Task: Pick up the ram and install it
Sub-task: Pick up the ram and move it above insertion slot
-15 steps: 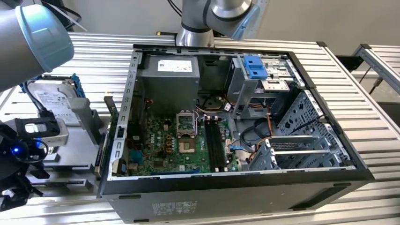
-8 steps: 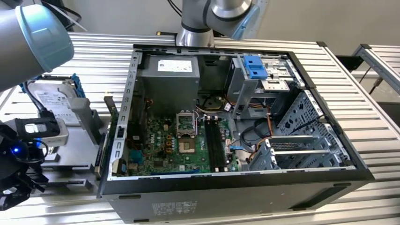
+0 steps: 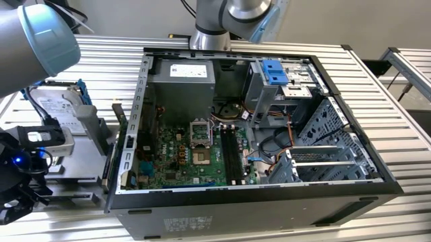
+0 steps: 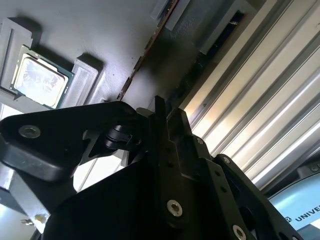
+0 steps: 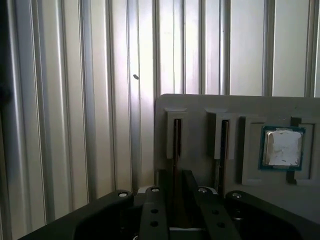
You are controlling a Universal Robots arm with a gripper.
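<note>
Your gripper [image 5: 176, 182] sits astride the ram [image 5: 176, 135] — stood on edge in the gray tray [image 5: 200, 102] so its flat faces can be clamped — whether it pinches, you cannot tell.

- Slatted aluminium table [image 3: 394, 106], pale and ribbed, with bright streaks of light along the slats in both wrist views.
- Plain grey wall [image 3: 135, 15] behind.
- At the exterior view's right, a second slatted table [image 3: 412, 63], apart across a dark gap.

case [image 3: 235, 212] top open | side wall [image 3: 140, 96] between tray [image 3: 81, 161] and motherboard [image 3: 168, 156] | drive cage [image 3: 269, 96], cables [image 3: 269, 143] crowd black slots [image 3: 232, 151]
</note>
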